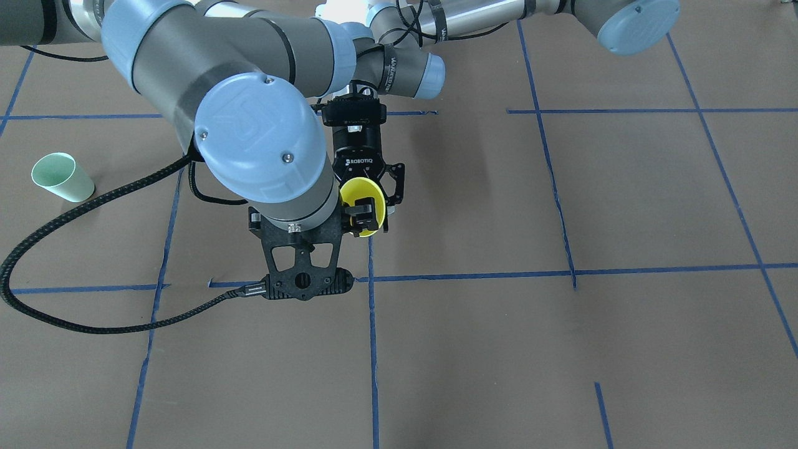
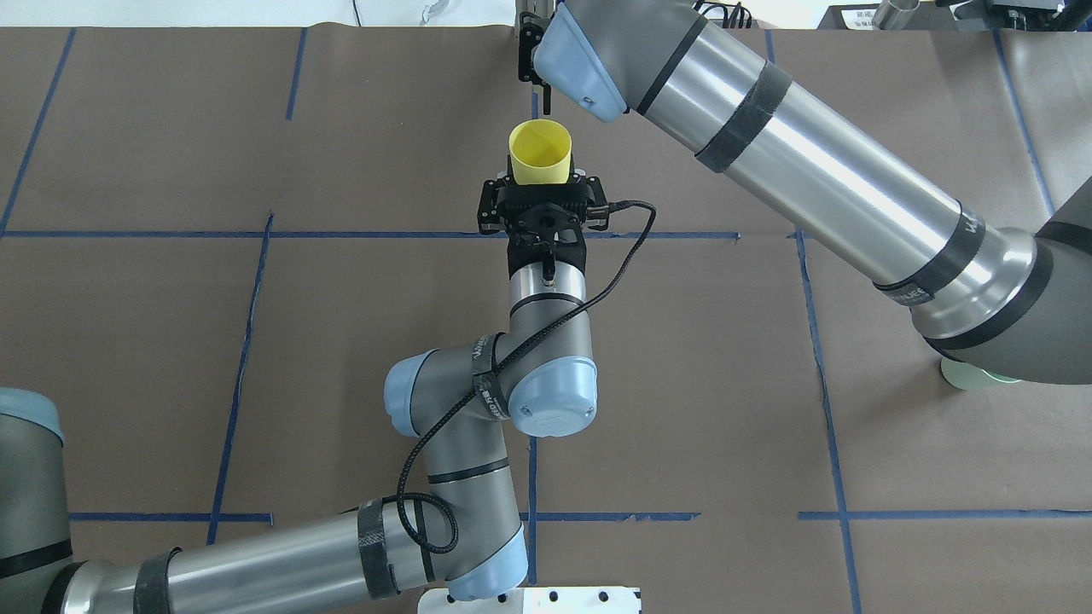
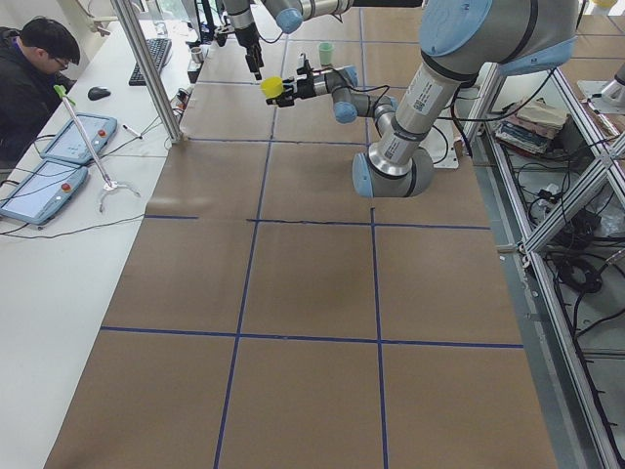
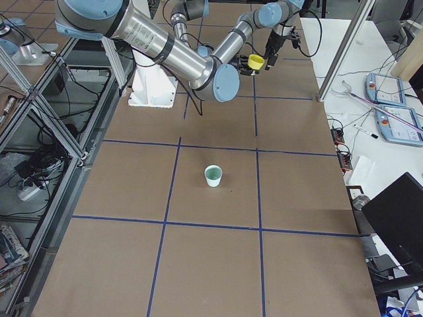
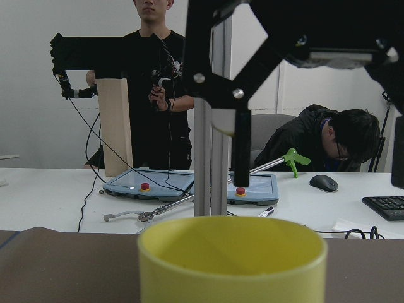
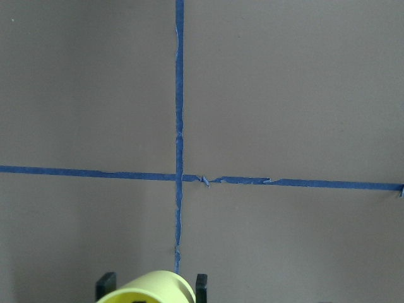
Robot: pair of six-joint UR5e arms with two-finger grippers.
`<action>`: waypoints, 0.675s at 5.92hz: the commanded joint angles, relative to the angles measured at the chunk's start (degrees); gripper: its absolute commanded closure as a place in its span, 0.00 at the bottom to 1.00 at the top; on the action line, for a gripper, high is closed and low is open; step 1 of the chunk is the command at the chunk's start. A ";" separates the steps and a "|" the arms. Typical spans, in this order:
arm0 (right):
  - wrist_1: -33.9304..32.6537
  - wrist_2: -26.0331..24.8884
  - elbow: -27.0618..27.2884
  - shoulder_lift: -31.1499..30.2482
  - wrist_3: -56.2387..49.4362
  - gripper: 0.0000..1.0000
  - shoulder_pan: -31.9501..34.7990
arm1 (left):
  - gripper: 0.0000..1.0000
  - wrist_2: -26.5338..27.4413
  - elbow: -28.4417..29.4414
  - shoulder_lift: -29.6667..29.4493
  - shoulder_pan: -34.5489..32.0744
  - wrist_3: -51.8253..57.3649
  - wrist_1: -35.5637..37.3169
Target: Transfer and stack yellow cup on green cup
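With the left arm (image 2: 478,477) stretched level, the left end effector (image 2: 542,183) clamps the upright yellow cup (image 2: 540,153); the right end effector (image 6: 154,283) hangs vertically just above that cup, fingers (image 6: 201,283) spread apart.

Bright, even light; soft shadows on table (image 1: 561,349). Sheen on right arm (image 2: 819,162) metal. Left wrist view: yellow cup (image 5: 231,259) v. close, slightly soft; bkgd sharper.
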 commanded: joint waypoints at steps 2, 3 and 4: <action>-0.15 0.00 0.60 -0.44 -1.41 0.17 -2.29 | 0.60 -0.09 -0.02 0.02 -0.07 0.00 -0.06; -0.15 0.00 0.69 -0.44 -1.41 0.20 -2.91 | 0.60 -0.09 -0.02 0.02 -0.07 0.00 -0.15; -0.15 0.00 0.78 -0.44 -1.41 0.24 -3.00 | 0.60 -0.09 -0.02 0.02 -0.07 0.00 -0.15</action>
